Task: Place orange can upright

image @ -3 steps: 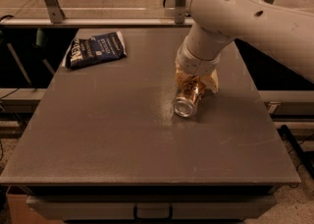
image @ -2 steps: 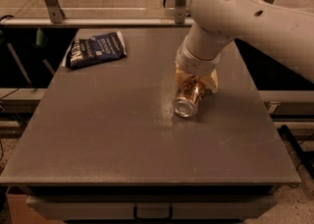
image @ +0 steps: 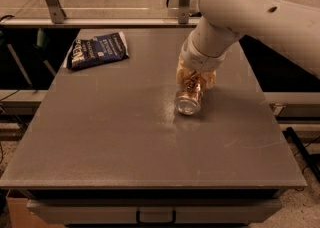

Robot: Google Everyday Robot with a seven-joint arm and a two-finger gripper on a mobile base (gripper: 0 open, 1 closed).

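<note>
Jaws grip orange can (image: 189, 97), silver end facing camera.

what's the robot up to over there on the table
The robot's arm reaches down to the gray table, with its gripper at the far end of the orange can. The can is not upright yet: it lies tipped, silver end toward the camera. A dark blue snack bag sits at the back left.
</note>
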